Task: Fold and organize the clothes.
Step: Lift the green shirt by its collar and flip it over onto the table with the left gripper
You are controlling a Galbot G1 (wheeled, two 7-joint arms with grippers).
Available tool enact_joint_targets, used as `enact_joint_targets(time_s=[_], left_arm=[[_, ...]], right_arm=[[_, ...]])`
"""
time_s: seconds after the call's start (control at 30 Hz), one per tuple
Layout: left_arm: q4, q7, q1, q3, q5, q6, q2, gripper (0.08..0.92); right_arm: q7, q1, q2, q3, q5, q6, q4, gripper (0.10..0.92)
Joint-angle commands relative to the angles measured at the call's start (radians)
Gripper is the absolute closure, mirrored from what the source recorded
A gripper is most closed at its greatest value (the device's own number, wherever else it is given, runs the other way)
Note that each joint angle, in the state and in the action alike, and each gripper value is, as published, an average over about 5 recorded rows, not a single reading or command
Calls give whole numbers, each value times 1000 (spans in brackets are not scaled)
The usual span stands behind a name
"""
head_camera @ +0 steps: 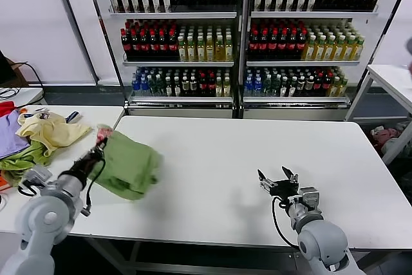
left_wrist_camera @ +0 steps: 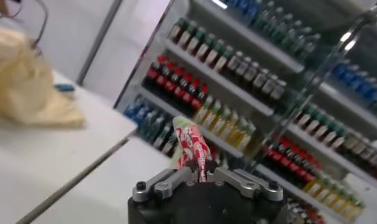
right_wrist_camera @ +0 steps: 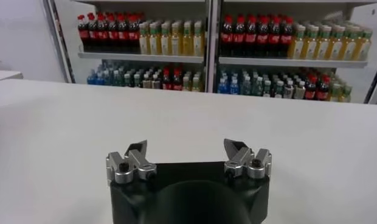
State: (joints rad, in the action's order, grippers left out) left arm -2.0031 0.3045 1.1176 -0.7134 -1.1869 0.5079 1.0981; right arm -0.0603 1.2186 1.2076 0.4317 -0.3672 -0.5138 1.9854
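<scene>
The light sage-green shirt (head_camera: pixel 131 164) hangs bunched above the left end of the white table (head_camera: pixel 257 159). My left gripper (head_camera: pixel 100 148) is shut on a fold of it that shows the red-and-white print (left_wrist_camera: pixel 194 148); the fabric stands up between the closed jaws in the left wrist view. My right gripper (head_camera: pixel 278 180) is open and empty, low over the table right of centre, well apart from the shirt. In the right wrist view its fingertips (right_wrist_camera: pixel 137 149) spread wide over bare white tabletop.
A pile with a pale yellow garment (head_camera: pixel 50 130), a darker green one (head_camera: pixel 22 156) and a purple one (head_camera: pixel 9 134) lies on the side table at the left. Drink shelves (head_camera: pixel 241 30) stand behind. Another white table (head_camera: pixel 396 82) is at the far right.
</scene>
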Motion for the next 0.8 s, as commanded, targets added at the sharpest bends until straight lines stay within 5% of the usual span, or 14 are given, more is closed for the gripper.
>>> enact_joint_targets(time_s=[0.03, 0.43, 0.8], left_arm=[[-125, 35, -74, 244, 19, 54, 113, 886], [285, -24, -250, 656, 518, 7, 458, 886], [454, -81, -329, 784, 680, -81, 547, 864]], right_arm=[[1, 18, -1, 17, -1, 2, 34, 203], [7, 35, -14, 58, -10, 13, 59, 203], [10, 12, -41, 90, -51, 13, 54, 203]])
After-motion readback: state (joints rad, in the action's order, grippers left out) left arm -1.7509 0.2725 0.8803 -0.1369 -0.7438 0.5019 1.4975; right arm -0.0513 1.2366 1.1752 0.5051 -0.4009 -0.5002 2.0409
